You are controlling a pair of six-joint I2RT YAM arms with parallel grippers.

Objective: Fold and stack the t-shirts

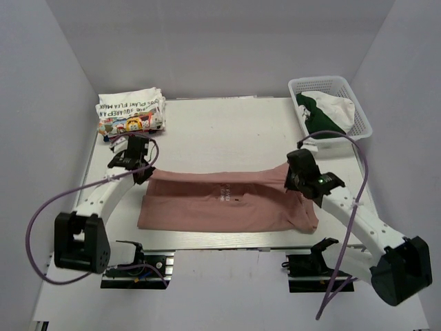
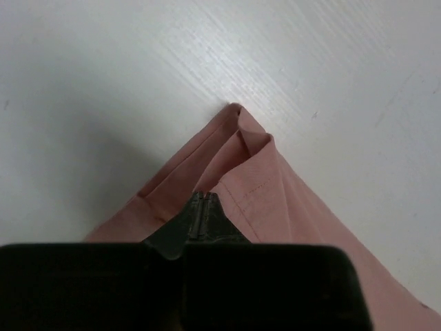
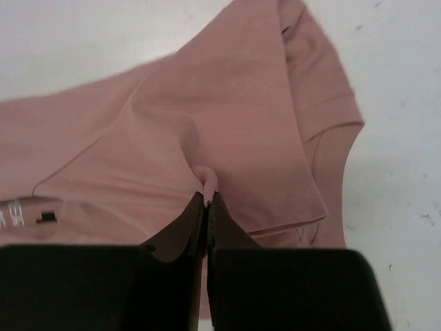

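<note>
Top view: the white shirt (image 1: 131,116) sits folded at the far left of the table (image 1: 227,124), so one looks done. The pink shirt (image 1: 227,201) lies near the front, a half-folded band running left to right with its sleeve end to the right. It needs more folding, then stacking.

Left wrist: the left gripper (image 2: 203,200) is clamped on the pink shirt's corner.

Right wrist: the right gripper (image 3: 208,196) pinches a ridge of cloth beside the sleeve.

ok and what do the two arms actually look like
The left arm and right arm have white links, chunky black bases and black wrist housings. A loose purple cable trails along each. A small green light glows on the right wrist. The left gripper and right gripper have dark tapered fingers.
</note>
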